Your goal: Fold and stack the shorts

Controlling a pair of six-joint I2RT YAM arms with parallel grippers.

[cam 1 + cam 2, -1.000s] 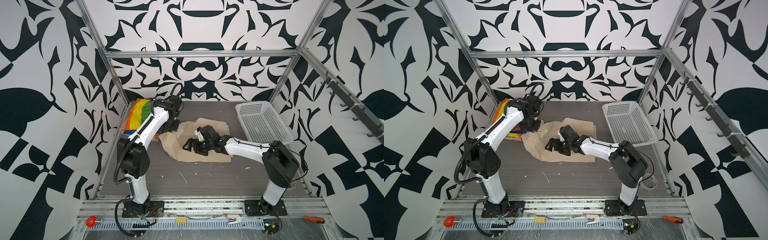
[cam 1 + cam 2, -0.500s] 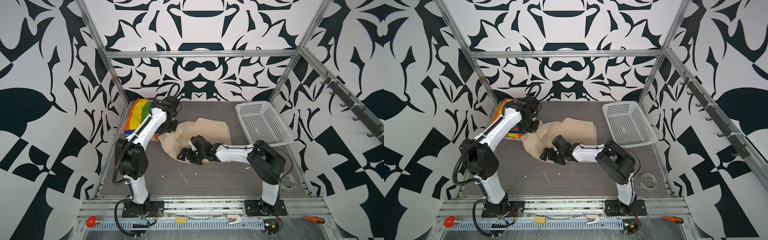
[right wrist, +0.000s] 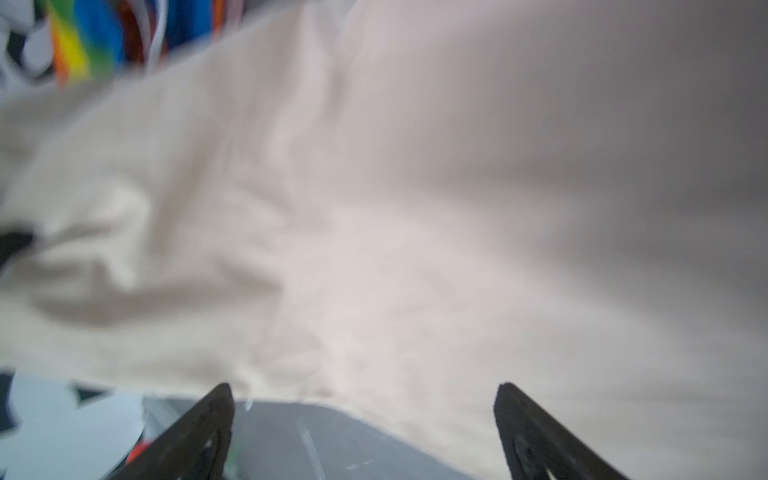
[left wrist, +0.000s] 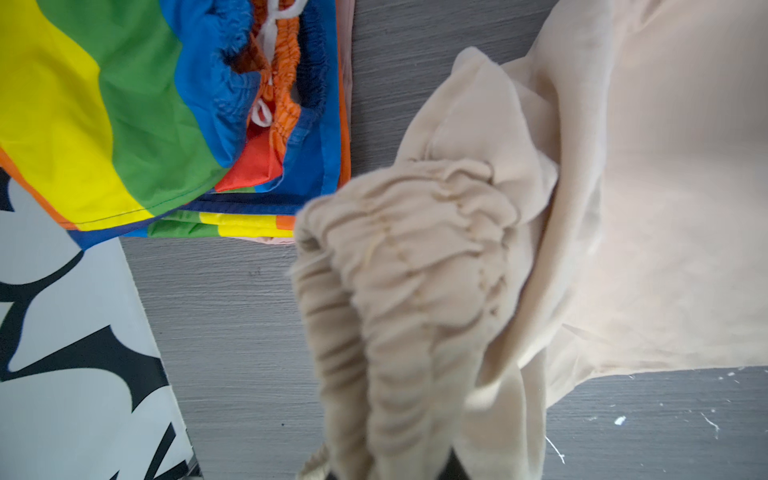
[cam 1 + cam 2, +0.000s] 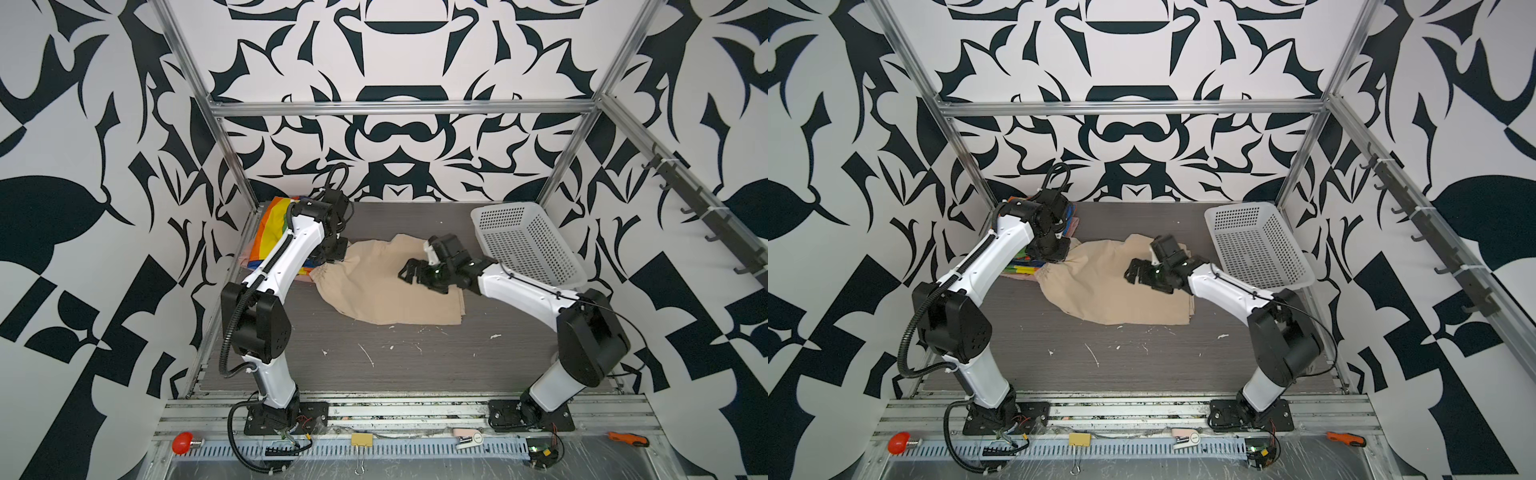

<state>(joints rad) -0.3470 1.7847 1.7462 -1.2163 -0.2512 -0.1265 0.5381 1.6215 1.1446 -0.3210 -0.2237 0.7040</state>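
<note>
Beige shorts (image 5: 386, 286) lie spread and rumpled on the table (image 5: 415, 357), mid-width and in its far half, not yet folded.

- Left gripper (image 5: 331, 259): clamped on the gathered waistband (image 4: 415, 291) at the left end of the beige shorts. In the left wrist view the elastic bunches right up to the jaws and the cloth hangs away from it, lifted off the table at that end.
- Right gripper (image 5: 409, 276): jaws spread wide, nothing between them. It hovers over the right half of the beige shorts; both fingers (image 3: 199, 432) show apart in the right wrist view with cloth beyond them. Whether the tips touch the fabric I cannot tell.
- Rainbow-striped shorts (image 5: 272, 226): folded in the far left corner of the table, white drawstring (image 4: 270, 25) showing at the waist.
- Salmon-pink shorts (image 4: 266, 240): only a thin pink edge shows under the rainbow-striped shorts, so they look to be the bottom of the stack.
- White basket (image 5: 528, 245): far right corner, tipped toward the table, empty as far as can be seen.

Progress, as judged: two of three pairs folded and stacked. The last pair is held at one end only. Left to do: flatten it, fold it, set it on the stack. The right gripper would need a hold on the far side of the waist or a leg hem first.
</note>
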